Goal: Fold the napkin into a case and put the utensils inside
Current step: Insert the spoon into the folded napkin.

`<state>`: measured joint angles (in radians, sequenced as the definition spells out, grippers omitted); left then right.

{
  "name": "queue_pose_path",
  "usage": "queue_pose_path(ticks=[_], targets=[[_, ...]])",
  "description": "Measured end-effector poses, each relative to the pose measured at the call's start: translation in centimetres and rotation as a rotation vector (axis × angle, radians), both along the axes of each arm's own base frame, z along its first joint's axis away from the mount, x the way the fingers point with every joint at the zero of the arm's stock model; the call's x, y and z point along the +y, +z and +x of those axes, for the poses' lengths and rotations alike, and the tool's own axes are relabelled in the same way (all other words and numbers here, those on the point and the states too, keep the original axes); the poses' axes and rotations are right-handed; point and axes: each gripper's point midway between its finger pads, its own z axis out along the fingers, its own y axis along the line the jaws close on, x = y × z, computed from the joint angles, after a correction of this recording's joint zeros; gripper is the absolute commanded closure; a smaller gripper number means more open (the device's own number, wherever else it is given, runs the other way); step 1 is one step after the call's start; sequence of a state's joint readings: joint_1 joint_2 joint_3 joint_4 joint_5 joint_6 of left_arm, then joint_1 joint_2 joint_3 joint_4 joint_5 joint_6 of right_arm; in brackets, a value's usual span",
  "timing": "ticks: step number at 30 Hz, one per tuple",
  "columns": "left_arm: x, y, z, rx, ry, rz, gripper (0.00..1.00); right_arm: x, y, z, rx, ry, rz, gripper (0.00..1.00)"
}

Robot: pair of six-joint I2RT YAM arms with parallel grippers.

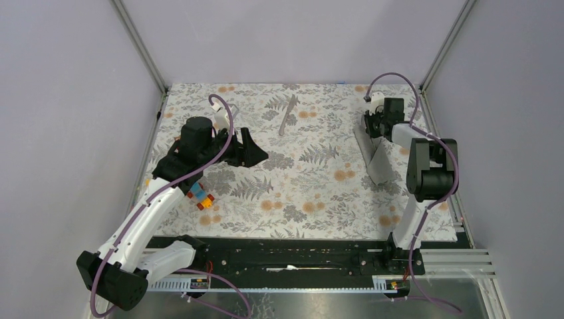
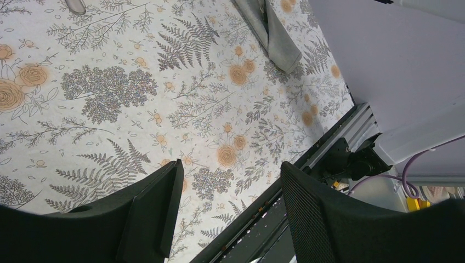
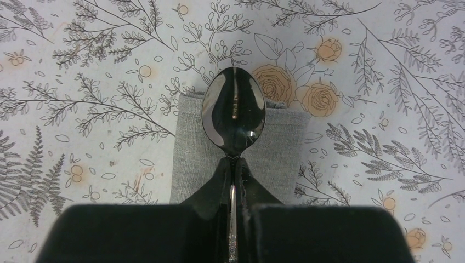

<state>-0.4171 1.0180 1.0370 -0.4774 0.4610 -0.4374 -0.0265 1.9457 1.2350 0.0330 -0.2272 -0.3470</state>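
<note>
The napkin is folded into a narrow grey case (image 1: 376,158) that lies at the right of the table. It also shows in the right wrist view (image 3: 189,159) and at the top of the left wrist view (image 2: 277,35). My right gripper (image 3: 234,164) is shut on the handle of a shiny spoon (image 3: 233,112), and the spoon's bowl hangs over the case's end. In the top view this gripper (image 1: 370,123) is at the far end of the case. The second silver utensil (image 1: 288,114) lies at the back middle, and its tip shows in the left wrist view (image 2: 74,5). My left gripper (image 1: 255,151) (image 2: 230,186) is open and empty above the tablecloth.
A floral tablecloth (image 1: 306,193) covers the table. Small colourful toy blocks (image 1: 201,198) lie at the left under my left arm. A black rail (image 1: 292,256) runs along the near edge. Grey walls close in the left, back and right.
</note>
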Motion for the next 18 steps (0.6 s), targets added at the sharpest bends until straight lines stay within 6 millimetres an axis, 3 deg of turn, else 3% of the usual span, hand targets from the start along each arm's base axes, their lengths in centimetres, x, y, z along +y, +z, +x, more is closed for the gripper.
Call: queue_pose_path(ticks=[8,18], targets=[[0.0,0.0,-0.1,0.001,-0.003,-0.002,0.30,-0.1,1.6,-1.1,-0.023,-0.012,0.001,1.00],[-0.1,-0.1,-0.1,0.005,-0.007,-0.002,0.30,-0.6,0.1,-3.2,0.061,-0.052,-0.013,1.00]])
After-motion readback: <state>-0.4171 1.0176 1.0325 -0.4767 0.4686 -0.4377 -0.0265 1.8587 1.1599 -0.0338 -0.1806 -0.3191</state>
